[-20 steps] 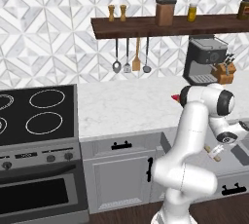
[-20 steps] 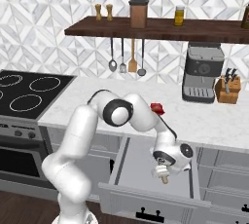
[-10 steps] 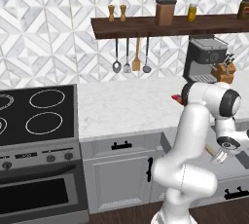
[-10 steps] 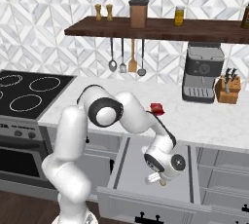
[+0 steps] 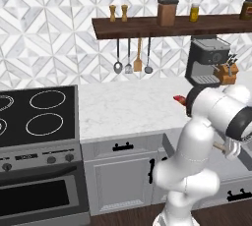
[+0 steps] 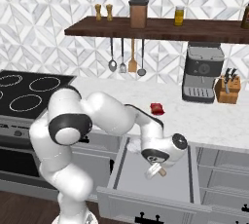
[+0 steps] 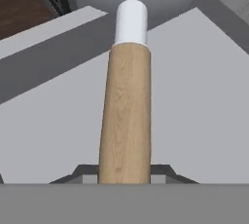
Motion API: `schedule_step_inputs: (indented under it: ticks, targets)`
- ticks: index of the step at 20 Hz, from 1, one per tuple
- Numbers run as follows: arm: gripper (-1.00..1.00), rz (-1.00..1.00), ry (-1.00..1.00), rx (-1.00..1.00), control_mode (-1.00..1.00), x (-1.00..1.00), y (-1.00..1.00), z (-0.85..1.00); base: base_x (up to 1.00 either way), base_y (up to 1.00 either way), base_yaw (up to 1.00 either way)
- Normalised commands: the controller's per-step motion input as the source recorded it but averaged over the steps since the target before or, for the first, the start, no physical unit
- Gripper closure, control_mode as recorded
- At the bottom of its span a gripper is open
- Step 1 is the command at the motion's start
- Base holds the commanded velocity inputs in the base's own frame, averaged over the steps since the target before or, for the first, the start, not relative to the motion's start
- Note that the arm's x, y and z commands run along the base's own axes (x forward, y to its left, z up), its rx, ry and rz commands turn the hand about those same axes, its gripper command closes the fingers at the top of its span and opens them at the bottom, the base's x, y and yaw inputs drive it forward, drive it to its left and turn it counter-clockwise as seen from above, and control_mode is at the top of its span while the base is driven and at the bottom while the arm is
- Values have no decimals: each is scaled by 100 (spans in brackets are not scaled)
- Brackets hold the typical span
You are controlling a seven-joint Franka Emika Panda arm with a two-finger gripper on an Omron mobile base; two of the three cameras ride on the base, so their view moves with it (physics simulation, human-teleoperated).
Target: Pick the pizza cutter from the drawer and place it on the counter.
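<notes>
Gripper [image 6: 156, 170] inside the open drawer [image 6: 151, 199], jaws closed on the wooden handle of the pizza cutter [image 7: 125, 121]; the wheel points away beyond the fingertips, above the drawer floor.

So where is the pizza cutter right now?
The pizza cutter is in the end effector, over the open drawer, just below the counter edge in the right base view.
</notes>
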Motion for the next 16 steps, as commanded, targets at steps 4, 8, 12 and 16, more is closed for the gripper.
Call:
schedule_step_inputs:
  ticks: [4,8,12,16]
  targets:
    - [100,13,0,0,-100,55,0,100,0,0,0]
    - [100,7,0,0,-100,98,0,100,0,0,0]
    - [100,3,0,0,-100,100,7,88,0,0,0]
    - [100,0,0,0,-100,100,13,4,0,0,0]
